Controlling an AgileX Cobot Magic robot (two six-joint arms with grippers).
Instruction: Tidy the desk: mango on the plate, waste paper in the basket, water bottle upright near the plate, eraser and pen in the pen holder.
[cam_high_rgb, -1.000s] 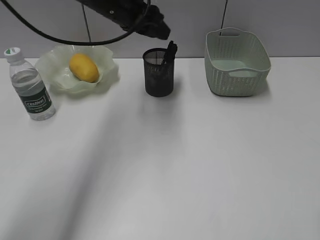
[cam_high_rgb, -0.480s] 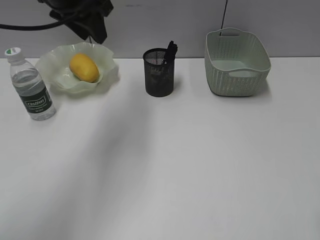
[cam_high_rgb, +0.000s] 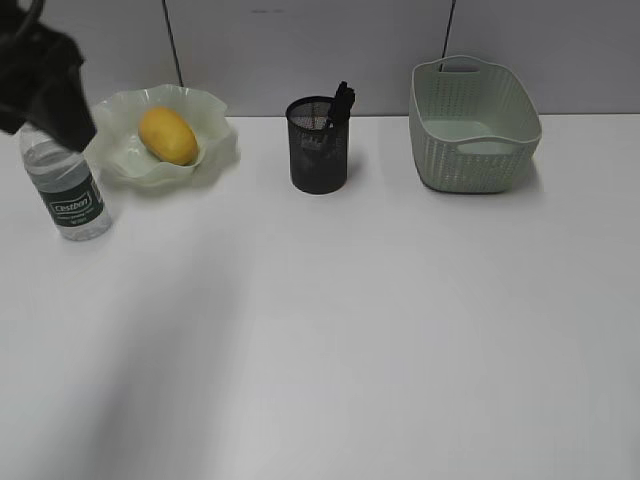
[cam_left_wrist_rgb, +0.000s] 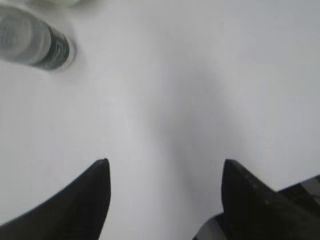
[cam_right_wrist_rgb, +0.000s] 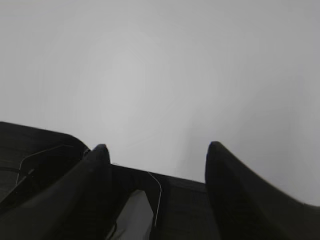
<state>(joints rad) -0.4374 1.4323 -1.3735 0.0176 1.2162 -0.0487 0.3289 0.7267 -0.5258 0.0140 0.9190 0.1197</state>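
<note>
The mango (cam_high_rgb: 167, 135) lies in the green ruffled plate (cam_high_rgb: 215, 150) at the back left of the white desk (cam_high_rgb: 350, 320). The water bottle (cam_high_rgb: 68, 190) stands upright just left of the plate; it also shows blurred in the left wrist view (cam_left_wrist_rgb: 32, 42). The pen (cam_high_rgb: 342, 103) sticks out of the black mesh pen holder (cam_high_rgb: 318, 150). The basket (cam_high_rgb: 475, 125) stands at the back right. The waste paper and eraser are not visible. My left gripper (cam_left_wrist_rgb: 165, 175) (cam_high_rgb: 45, 85) is open and empty, high at the far left above the bottle. My right gripper (cam_right_wrist_rgb: 157, 155) is open and empty.
A grey wall panel (cam_high_rgb: 300, 40) runs behind the desk. The right arm is outside the exterior view; its wrist view shows only bare white desk and a dark arm base (cam_right_wrist_rgb: 50, 165).
My left arm has swung from above the pen holder leftward past the plate to the far left over the bottle. The objects on the desk have not moved.
</note>
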